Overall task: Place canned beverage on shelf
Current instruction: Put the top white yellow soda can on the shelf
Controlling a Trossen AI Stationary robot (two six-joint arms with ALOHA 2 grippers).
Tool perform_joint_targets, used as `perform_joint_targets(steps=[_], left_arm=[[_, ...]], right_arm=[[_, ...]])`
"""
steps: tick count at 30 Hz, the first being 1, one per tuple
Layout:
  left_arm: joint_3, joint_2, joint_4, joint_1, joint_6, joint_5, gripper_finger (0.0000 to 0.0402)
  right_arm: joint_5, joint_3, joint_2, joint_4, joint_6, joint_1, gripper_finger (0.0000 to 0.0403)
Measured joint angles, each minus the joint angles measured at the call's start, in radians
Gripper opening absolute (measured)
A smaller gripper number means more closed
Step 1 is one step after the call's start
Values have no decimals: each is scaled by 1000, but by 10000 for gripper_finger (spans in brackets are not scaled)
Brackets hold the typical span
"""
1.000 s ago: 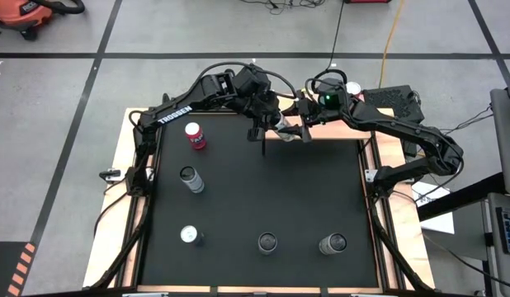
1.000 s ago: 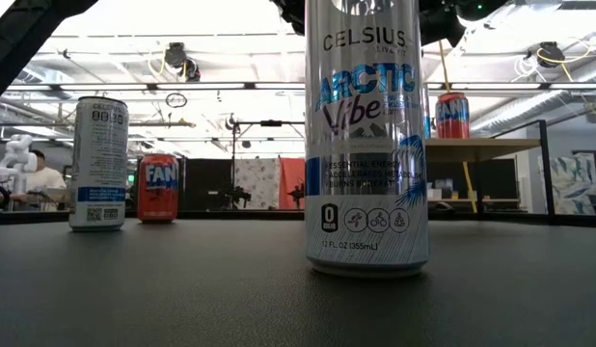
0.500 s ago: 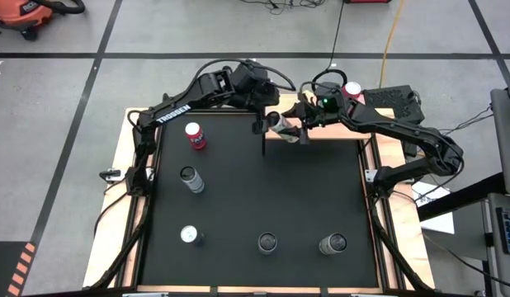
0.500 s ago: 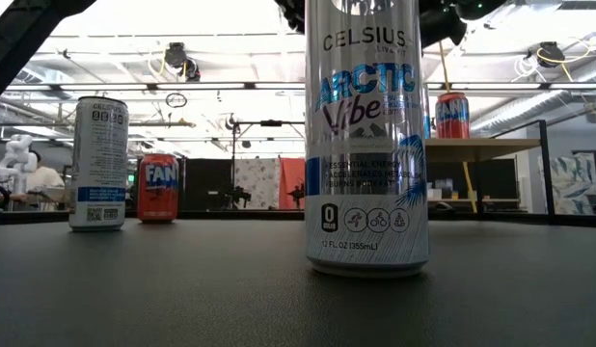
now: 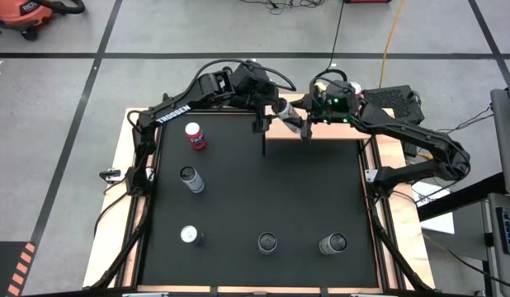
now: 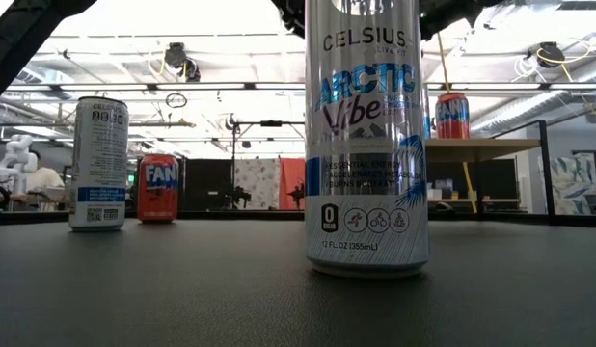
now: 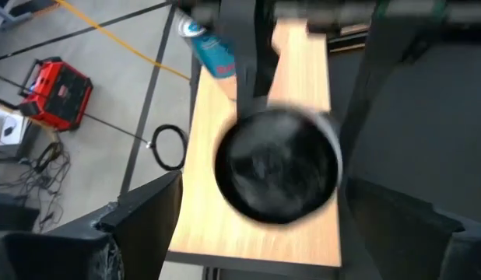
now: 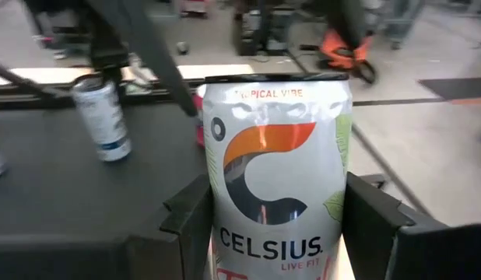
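1. My right end effector point(image 8: 275, 225) pinches a white Celsius can point(image 8: 278, 175) between its two fingers, over the far edge of the bench point(image 5: 263, 198).
2. That can point(image 5: 285, 115) hangs above the light wooden shelf point(image 5: 321, 129), tilted; whether it touches the top I cannot tell.
3. My left end effector point(image 5: 262, 110) stands spread wide just beside it, holding nothing.
4. A red can point(image 5: 351, 88) already stands on the shelf's right end.
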Motion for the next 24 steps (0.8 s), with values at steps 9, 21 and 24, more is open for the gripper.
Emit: perform_joint_targets(steps=[9,21,24], left_arm=[[-1,0,-59,0,1,-30,359],[-2,-5,-288,-5,-77,-23,359],[-2,-5,-313,-6,-119,-23,359]], right_arm=[[188,1,-69,-51,75,0,193],[362,-30,-117,-50,167,57,193],[424,-79,-149,-46,183,96,193]])
